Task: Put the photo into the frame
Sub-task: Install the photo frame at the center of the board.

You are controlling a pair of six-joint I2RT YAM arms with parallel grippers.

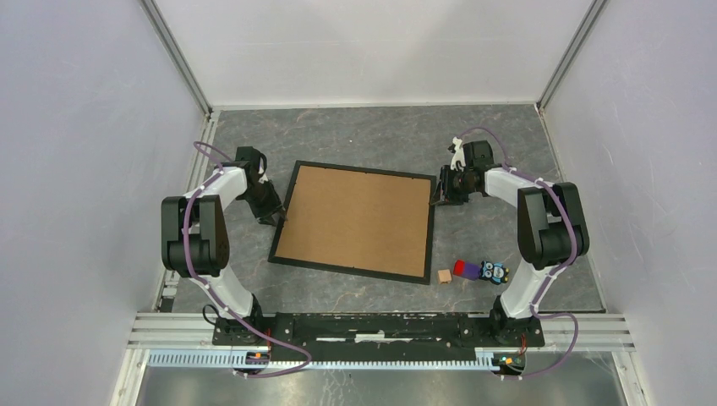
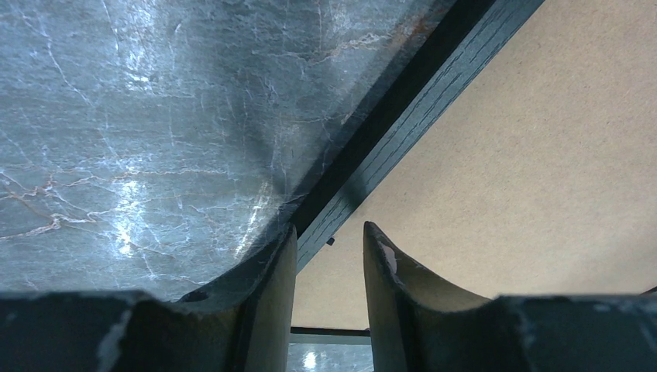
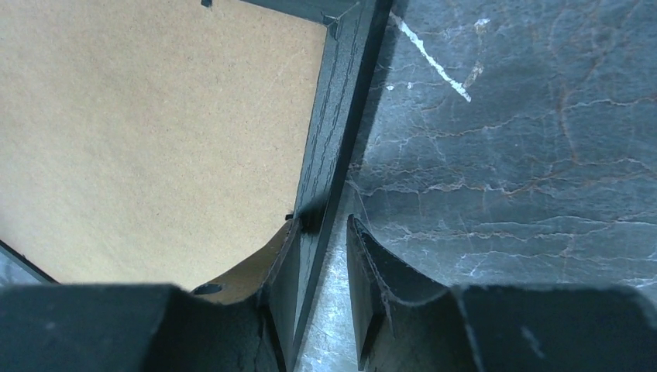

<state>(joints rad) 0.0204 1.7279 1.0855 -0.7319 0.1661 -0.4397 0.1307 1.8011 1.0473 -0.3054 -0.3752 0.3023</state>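
- Left gripper: jaws narrowly apart, astride the left rail of the black frame.
- Right gripper: jaws narrowly apart, astride the right rail.
- Brown backing board faces up.

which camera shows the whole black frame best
The top external view: the frame lies fully in sight, all four black rails around the brown backing board. The left wrist view shows only a slanting stretch of the frame; the right wrist view shows another stretch of the frame and one corner.
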